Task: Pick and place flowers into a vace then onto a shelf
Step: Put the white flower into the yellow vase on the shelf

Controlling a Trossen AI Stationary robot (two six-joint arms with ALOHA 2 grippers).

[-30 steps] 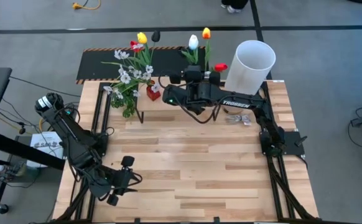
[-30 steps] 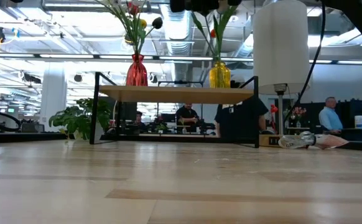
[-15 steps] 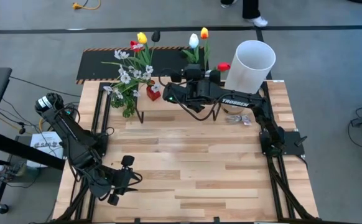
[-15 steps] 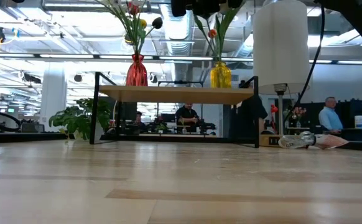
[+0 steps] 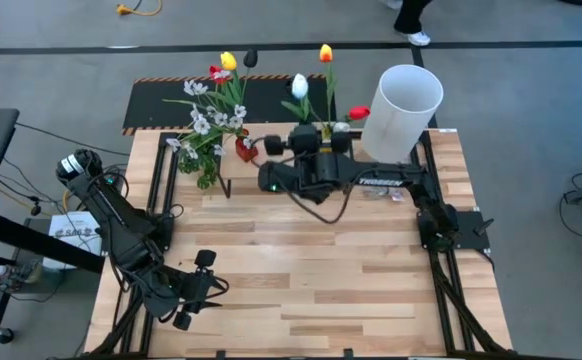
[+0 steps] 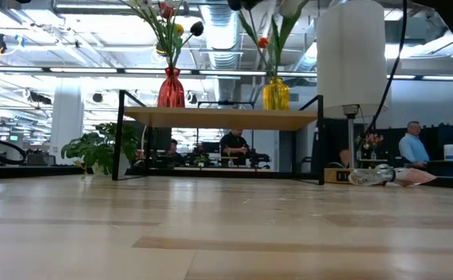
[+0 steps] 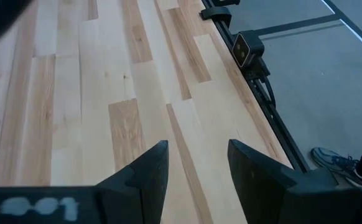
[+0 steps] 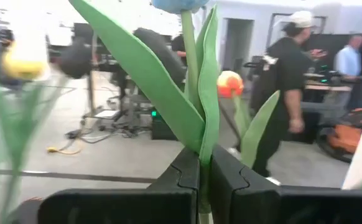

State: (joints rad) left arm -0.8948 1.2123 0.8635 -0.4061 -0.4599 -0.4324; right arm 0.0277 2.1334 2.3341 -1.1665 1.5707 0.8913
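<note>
On the shelf (image 6: 219, 118) at the table's far side stand a red vase (image 6: 171, 87) holding flowers (image 5: 216, 95) and a yellow vase (image 6: 274, 93) with an orange tulip (image 5: 325, 52). My right gripper (image 5: 320, 128) reaches over the shelf by the yellow vase and is shut on a white tulip (image 5: 299, 85). A red flower (image 5: 357, 112) shows beside it. My left gripper (image 5: 196, 285) hangs open over the table's near left, with nothing between its fingers (image 7: 162, 168). My right gripper pinches the white tulip's stem, with the leaf wrapped around it (image 8: 206, 146), between its two fingers. They come in level from the table's near side, across the upright stem. The head (image 8: 181, 5) stands above the fingers. The gripper hides the stem's lower end.
A tall white cylinder (image 5: 406, 100) stands at the far right, next to the shelf. A crumpled clear wrapper (image 5: 381, 190) lies on the table under my right arm. A green leaf sprig (image 5: 208, 170) sits by the shelf's left legs. People stand in the room behind.
My right gripper has moved slightly toward the table's near edge, still shut on the white tulip. The tulip's head has come along, moving nearer and a little to the left. The vases have stayed on the shelf.
</note>
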